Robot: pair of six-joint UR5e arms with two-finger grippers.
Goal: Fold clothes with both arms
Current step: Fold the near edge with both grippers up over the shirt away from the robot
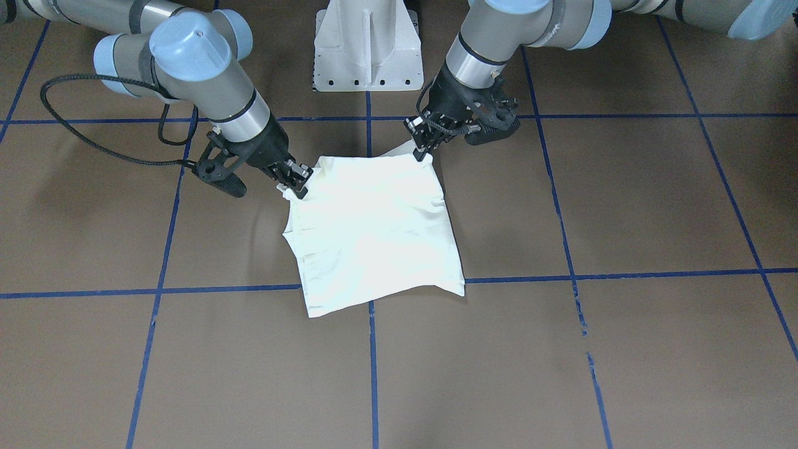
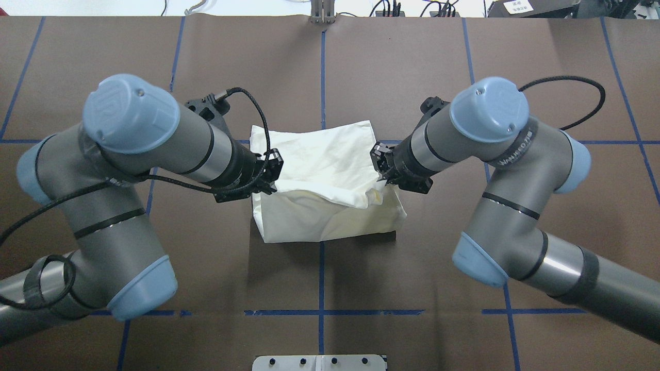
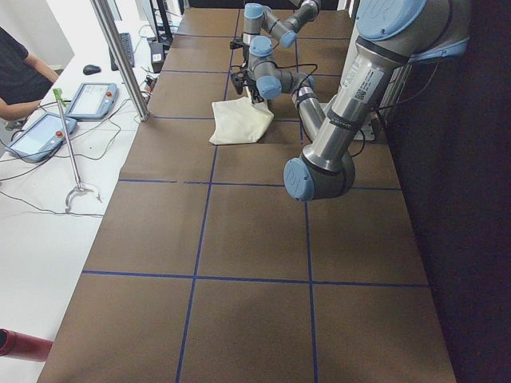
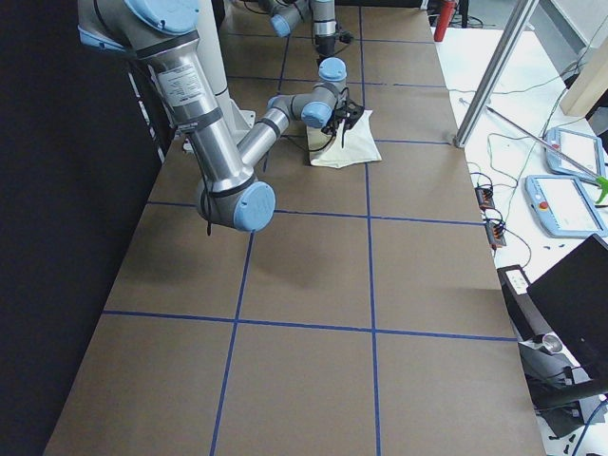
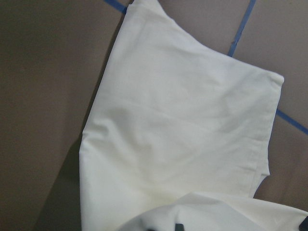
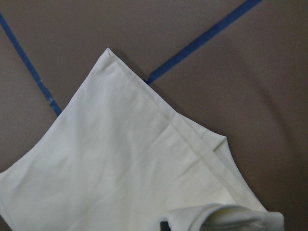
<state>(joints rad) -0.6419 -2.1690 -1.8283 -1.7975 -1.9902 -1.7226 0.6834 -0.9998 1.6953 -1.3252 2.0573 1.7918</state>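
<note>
The clothes are one cream-white shirt [image 1: 374,231] [image 2: 319,159], folded into a rough square in the middle of the brown table, plain side up with no print showing. My left gripper [image 1: 425,149] [image 2: 270,180] is shut on the shirt's corner nearest the robot on my left side. On the other near corner my right gripper [image 1: 298,186] [image 2: 380,167] is shut. Both pinched corners are raised a little off the table, and a bunched fold hangs between them. Each wrist view shows the shirt [image 5: 183,125] [image 6: 120,168] spread below, with a held fold at the bottom edge.
The white pedestal base [image 1: 368,50] stands just behind the shirt. Blue tape lines [image 1: 374,368] grid the brown table. A side bench beyond the table's far edge holds tablets [image 3: 92,100], a metal post [image 3: 120,56] and a seated person [image 3: 20,76].
</note>
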